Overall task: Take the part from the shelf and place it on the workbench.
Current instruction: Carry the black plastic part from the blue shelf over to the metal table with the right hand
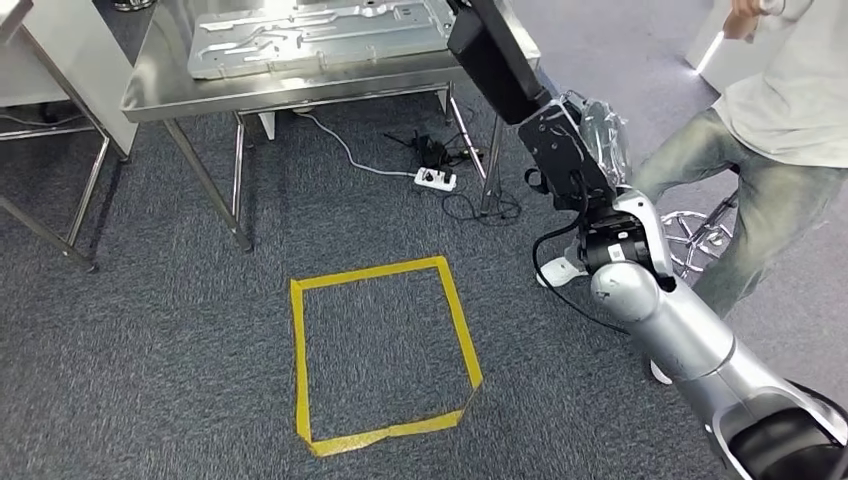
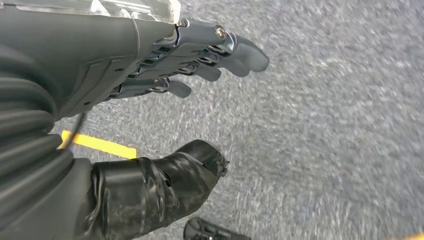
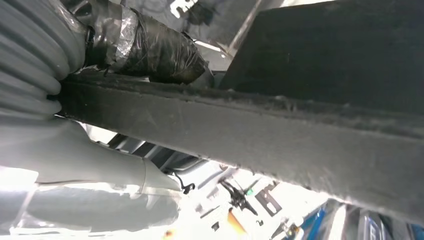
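The part is a long black bar (image 1: 492, 52). My right hand (image 1: 572, 150) grips it by its lower end and holds it up at a slant, so its upper end reaches over the right corner of the steel workbench (image 1: 160, 88). In the right wrist view the black bar (image 3: 260, 130) runs across the picture, and my taped thumb (image 3: 150, 47) presses on its edge. My left hand (image 2: 165, 75) hangs over the grey carpet with its fingers stretched out and nothing in it.
A flat silver metal panel (image 1: 320, 35) lies on the workbench. A square of yellow tape (image 1: 380, 350) marks the carpet in front of me. A power strip (image 1: 435, 180) and cables lie under the bench. A person in jeans (image 1: 770, 200) sits at the right by a chrome stool base (image 1: 695, 235).
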{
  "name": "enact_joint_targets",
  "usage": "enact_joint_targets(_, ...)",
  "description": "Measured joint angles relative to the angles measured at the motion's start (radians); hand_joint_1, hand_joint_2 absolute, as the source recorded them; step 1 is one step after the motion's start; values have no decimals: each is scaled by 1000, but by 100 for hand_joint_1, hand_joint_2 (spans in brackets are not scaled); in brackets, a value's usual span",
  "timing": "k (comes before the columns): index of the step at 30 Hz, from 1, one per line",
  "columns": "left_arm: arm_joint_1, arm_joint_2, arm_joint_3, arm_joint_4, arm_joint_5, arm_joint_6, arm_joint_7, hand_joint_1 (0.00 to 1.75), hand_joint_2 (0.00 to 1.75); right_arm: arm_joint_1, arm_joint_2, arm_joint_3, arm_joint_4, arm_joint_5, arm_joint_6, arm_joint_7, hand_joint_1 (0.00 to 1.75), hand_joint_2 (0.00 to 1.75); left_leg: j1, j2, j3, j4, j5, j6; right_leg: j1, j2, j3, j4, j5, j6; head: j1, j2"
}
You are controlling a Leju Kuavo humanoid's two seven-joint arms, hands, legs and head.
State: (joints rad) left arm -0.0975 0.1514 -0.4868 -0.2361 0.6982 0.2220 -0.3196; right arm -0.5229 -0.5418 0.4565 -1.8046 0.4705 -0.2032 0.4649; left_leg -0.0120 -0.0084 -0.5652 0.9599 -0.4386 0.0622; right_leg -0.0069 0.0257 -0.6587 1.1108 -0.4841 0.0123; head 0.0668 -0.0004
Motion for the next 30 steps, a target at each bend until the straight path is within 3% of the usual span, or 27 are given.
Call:
enact_joint_targets(2,0,-2,0,0,-3,-2,3,0,175,-1,0,-2,1,14,-4,4,175,175,3,5,1,0,0,0,-7,-15,-53,117,-56,12,2,0)
enact_joint_targets(3,1,-4,0,0,-4,-4,4,0,175,1,0,-2,2,22,-5,7,175,175,6,7,0,3,-3,-2,-12,-16,-70,154,-63,18,3,0)
enact_joint_targets(4,2,-6,0,0,-6,-6,4,0,175,2,0,-2,4,31,-5,10,175,175,9,9,-1,8,-6,-6,-17,-18,-70,155,-52,24,3,0)
enact_joint_targets(7,3,-8,0,0,-6,-16,4,0,175,3,0,-2,7,68,-4,17,175,175,18,11,-9,40,-28,-26,-30,-27,9,1,24,43,3,0)
enact_joint_targets(9,2,-6,0,0,-6,-18,5,0,175,3,1,-2,7,84,-3,19,175,175,16,11,-19,64,-43,-40,-30,-25,37,-53,32,33,3,0)
enact_joint_targets(11,2,-6,0,0,-6,-17,6,0,175,4,1,-3,7,89,-1,22,175,175,15,11,-24,71,-47,-48,-26,-19,34,-48,27,13,1,0)
enact_joint_targets(14,2,-6,0,0,-6,-14,7,0,175,3,1,-4,8,73,2,25,175,175,19,11,-44,108,-71,-60,-29,-17,36,-50,26,-5,-2,0)
enact_joint_targets(17,0,-6,0,0,-6,-11,10,0,175,1,1,-4,9,31,8,28,175,175,22,10,-143,281,-141,-70,-26,-16,40,-51,21,-15,-5,0)
enact_joint_targets(18,1,-6,0,0,-6,-10,12,0,175,1,1,-4,10,22,11,30,175,175,22,10,-175,330,-149,-70,-23,-15,41,-51,19,-17,-5,0)
enact_joint_targets(19,3,-6,0,0,-6,-10,14,0,175,2,1,-4,11,17,13,31,175,175,21,10,-192,344,-138,-66,-20,-13,43,-51,17,-19,-5,0)
enact_joint_targets(20,4,-6,0,0,-6,-8,17,0,175,2,1,-4,12,14,15,32,175,175,20,10,-189,320,-108,-60,-17,-12,47,-51,14,-20,-5,0)
enact_joint_targets(22,5,-4,0,0,-6,-7,21,0,175,1,1,-4,13,13,17,33,175,175,14,7,-140,195,-31,-39,-11,-9,59,-53,6,-20,-4,0)
enact_joint_targets(23,4,-3,0,0,-6,-6,22,0,175,0,1,-4,14,13,18,34,175,175,9,6,-113,137,-8,-29,-9,-8,63,-55,3,-18,-4,0)
enact_joint_targets(25,3,1,0,0,-6,-5,24,0,175,-1,1,-4,16,11,20,37,175,175,1,4,-85,83,-2,-18,-11,-7,68,-63,1,-11,-3,0)
enact_joint_targets(28,3,3,0,0,-6,-4,24,0,175,0,0,-4,18,6,23,41,175,175,3,6,-65,53,0,-14,-11,-8,77,-75,-2,5,-2,0)
enact_joint_targets(30,4,4,0,0,-5,-3,25,0,175,-2,-2,-6,20,5,23,42,175,175,10,9,-39,27,1,-9,-8,-14,57,-24,-28,11,0,0)
